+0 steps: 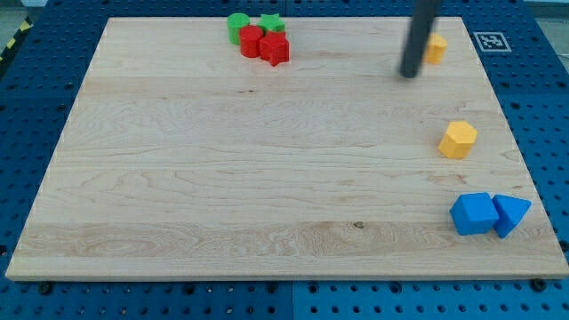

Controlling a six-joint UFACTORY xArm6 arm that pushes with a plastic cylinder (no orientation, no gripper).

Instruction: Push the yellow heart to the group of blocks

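Tip beside yellow block at the board's upper right, group far off at top centre

Camera view: the yellow heart sits near the view's top right corner of the board, partly hidden behind the rod; only a small yellow chunk shows, so the heart shape cannot be confirmed. My tip is down just at its left, touching or nearly touching, cannot tell which. No gripper on this arm, just a straight dark rod, so nothing is clenched or released.

The group of blocks is at the view's top, left of centre, well apart from the yellow heart: a green cylinder, a green star-like block, a red cylinder and a red block of unclear shape, all packed touching.

A yellow hexagon block lies lower on the view's right side, alone. Near the bottom right, a blue cube-like block and a blue triangle block sit side by side, touching.

Surface: a light wooden board, grain running across. It rests on a blue perforated table. A black-and-white marker tag sits just off the board's top right corner. Yellow-black hazard tape shows at the view's top left.

No containers in view.
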